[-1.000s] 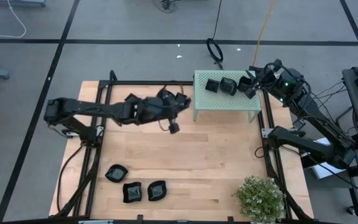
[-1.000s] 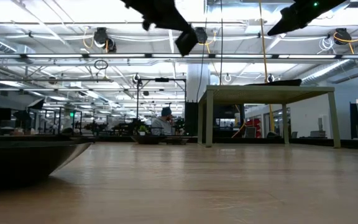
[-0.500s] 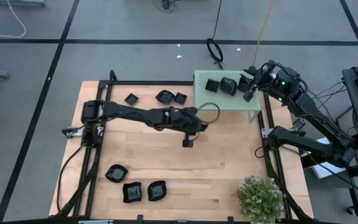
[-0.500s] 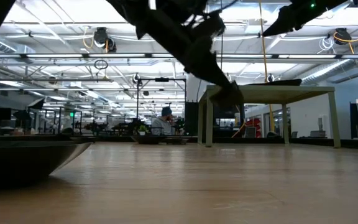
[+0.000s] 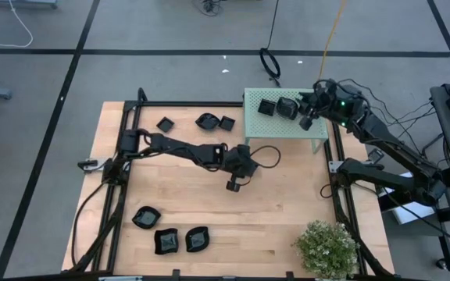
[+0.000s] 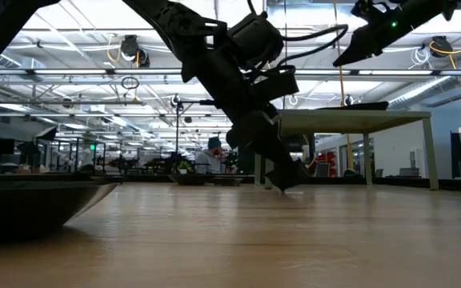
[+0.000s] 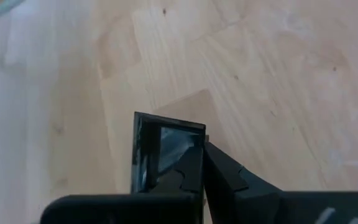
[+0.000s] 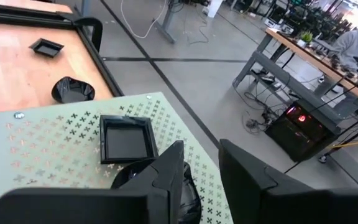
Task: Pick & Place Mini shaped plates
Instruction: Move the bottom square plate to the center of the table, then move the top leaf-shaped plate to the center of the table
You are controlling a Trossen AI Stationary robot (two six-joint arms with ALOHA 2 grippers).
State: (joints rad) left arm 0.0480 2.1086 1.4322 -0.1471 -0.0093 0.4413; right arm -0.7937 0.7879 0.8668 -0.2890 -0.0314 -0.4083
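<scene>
The left pincer (image 5: 233,186), clamped on a square plate (image 7: 165,149), swept down to mid-frame bench (image 5: 287,234), ready to place; right pincer (image 5: 306,123) stood half-open over the box (image 5: 283,129).

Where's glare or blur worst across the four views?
Low view: bright ceiling lights leave the left arm a dark silhouette, and the near dish is a soft blur. Left wrist view: the square plate shows a glossy reflection. High and right wrist views: evenly lit.

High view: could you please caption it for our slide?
Left gripper lowers a square plate mid-table; right gripper hovers over plates on the green box.
</scene>
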